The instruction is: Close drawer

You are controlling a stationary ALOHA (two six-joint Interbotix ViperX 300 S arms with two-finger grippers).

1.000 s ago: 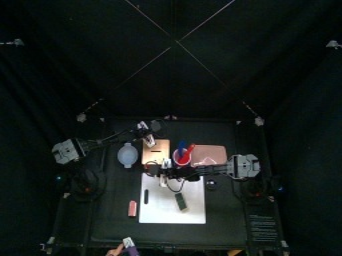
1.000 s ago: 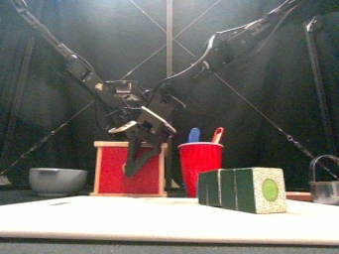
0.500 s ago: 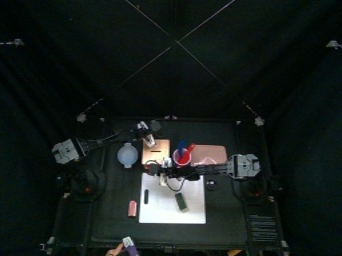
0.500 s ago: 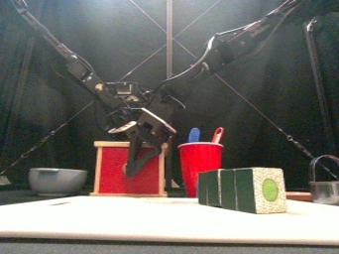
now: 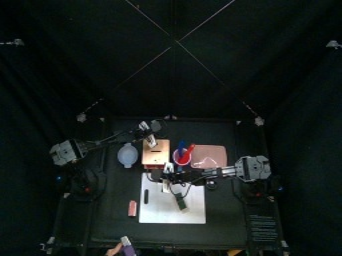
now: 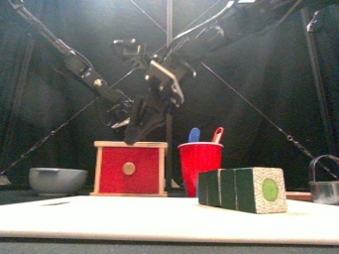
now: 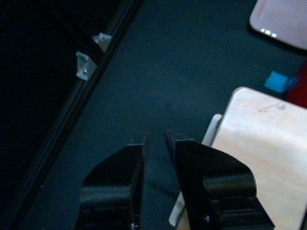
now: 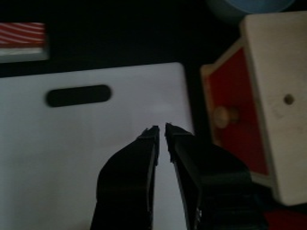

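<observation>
My right gripper (image 8: 162,131): jaws nearly together, holding nothing, touching nothing | drawer (image 6: 130,169): just left of red cup (image 6: 200,164), red front showing | cup: two upright utensils inside

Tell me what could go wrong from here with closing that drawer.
The left gripper hangs by the wooden box and the right gripper in front of it, off the drawer front. A push could slide the whole box, which nothing braces. The red cup stands close beside it and could be knocked. The two arms crowd together there and might collide.
</observation>
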